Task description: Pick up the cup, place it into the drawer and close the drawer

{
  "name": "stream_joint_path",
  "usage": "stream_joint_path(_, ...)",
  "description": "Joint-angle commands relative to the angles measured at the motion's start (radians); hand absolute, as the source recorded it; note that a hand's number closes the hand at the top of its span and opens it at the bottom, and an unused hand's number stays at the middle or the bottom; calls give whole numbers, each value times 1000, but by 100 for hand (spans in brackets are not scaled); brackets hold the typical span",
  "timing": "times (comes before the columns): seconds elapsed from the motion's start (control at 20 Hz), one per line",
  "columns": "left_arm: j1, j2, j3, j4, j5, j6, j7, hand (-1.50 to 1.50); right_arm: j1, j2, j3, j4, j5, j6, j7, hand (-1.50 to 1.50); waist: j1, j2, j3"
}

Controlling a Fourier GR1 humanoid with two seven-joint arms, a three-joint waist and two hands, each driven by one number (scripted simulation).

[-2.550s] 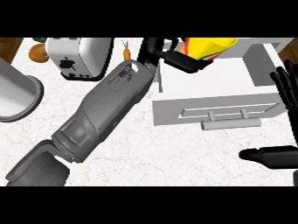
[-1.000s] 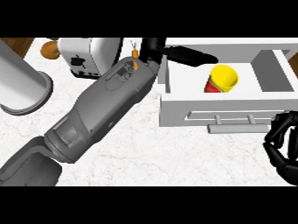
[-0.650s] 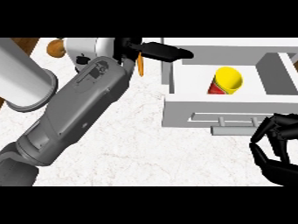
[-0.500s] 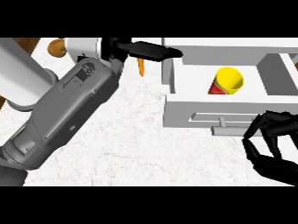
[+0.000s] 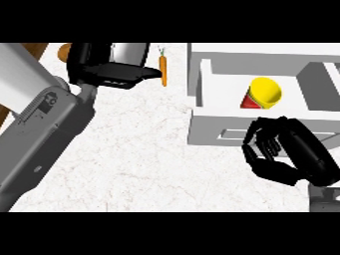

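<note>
Cup (image 5: 264, 93), yellow with a red side, already lies on its side inside the open drawer (image 5: 202, 74), so the step in hand looks to be shutting the drawer.

At far left the left forearm runs up the white desk (image 5: 143, 149) to the left hand (image 5: 110, 74), its fingers stretched out flat toward a carrot (image 5: 163, 71) lying just beyond them, holding nothing. A metal appliance sits just behind that hand.

To the right, the drawer's front panel (image 5: 217, 132) faces the robot. The right hand (image 5: 279, 152) sits at that panel with its fingers curled by the handle; whether they close round it I cannot tell.

To do it well, press square on the middle of the panel and push straight away from the body, so the drawer slides without skewing and the cup stays put.
</note>
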Motion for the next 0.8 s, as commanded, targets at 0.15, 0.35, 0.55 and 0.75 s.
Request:
stream_joint_path(0.15,176,125,61,-139,28,-104,-8,-150,-107,-15,113,267,277,-114,-54,150,8,4,0)
stream_joint_path(0.35,272,129,77,-196,20,-106,-47,-150,-201,13,125,527,382,-250,-141,150,12,7,1)
stream_joint_path(0.55,366,141,88,-257,1,-126,-56,-150,-391,58,53,794,364,-280,-192,150,8,8,1)
stream_joint_path(0.75,434,194,154,-279,27,-193,-68,-150,-470,92,10,1052,380,-399,-282,150,13,11,2)
